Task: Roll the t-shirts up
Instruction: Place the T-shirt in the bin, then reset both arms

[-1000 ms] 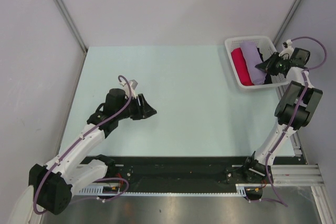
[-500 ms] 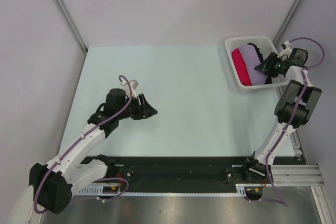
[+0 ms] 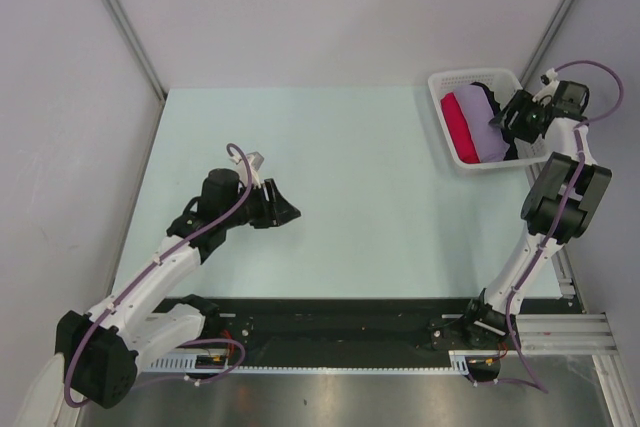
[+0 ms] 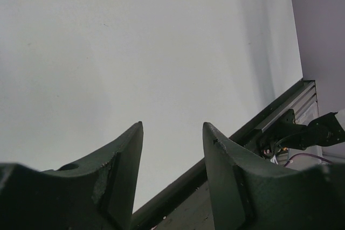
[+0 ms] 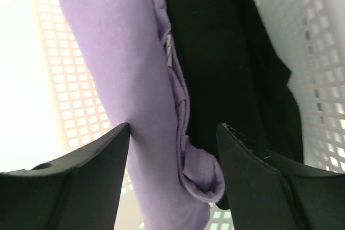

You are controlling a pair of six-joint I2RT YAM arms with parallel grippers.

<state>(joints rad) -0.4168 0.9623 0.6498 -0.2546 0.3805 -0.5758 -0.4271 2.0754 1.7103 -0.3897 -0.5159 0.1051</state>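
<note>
The lavender t-shirt (image 5: 116,63) lies as a long roll in the white lattice basket (image 3: 470,73) at the far right corner of the table (image 3: 380,177). It is packed between a red cloth (image 3: 458,119) on the side toward the table's middle and a black cloth (image 5: 215,52) on the other, pressed against both. The right gripper (image 5: 173,127) hangs over the basket with its jaws spread wide, one finger to each side of the roll's end. Nothing is clamped, and whether the tips touch the cloth cannot be told. The black cloth and the basket wall crowd the outer finger. The left gripper (image 4: 172,126) hovers over bare tabletop on the left half, well apart from the basket, jaws wide with nothing between them. Beyond its fingers runs the dark rail (image 4: 269,119) along the table's edge.
</note>
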